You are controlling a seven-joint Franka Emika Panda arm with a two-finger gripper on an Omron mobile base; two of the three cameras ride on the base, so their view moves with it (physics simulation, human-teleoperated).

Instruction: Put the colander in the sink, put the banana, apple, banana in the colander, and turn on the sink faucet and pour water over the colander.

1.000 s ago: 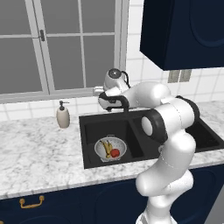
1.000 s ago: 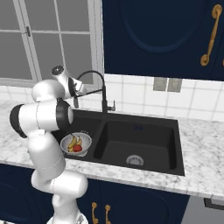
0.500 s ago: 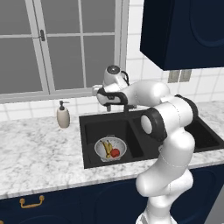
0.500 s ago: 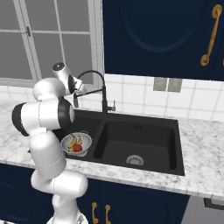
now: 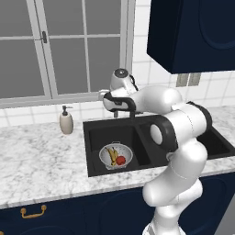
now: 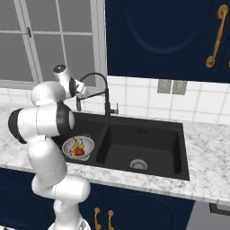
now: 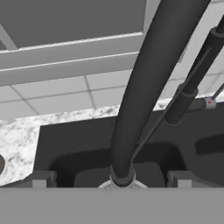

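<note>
In the sink's [image 5: 94, 137] left basin, the colander [image 5: 115, 155] holds bananas [image 5: 111, 156] and apple [image 5: 120, 160] (gripper [image 7: 113, 178] open).

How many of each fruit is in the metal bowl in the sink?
In the colander in the sink:
Banana: 2
Apple: 1
Total: 3

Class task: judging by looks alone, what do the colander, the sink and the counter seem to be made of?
Colander: likely metal, a pale silvery-grey bowl holding the fruit.
Sink: matte black, perhaps composite or coated; it has no shine, and only its drain looks steel.
Counter: seemingly polished marble, white with grey veining.
</note>
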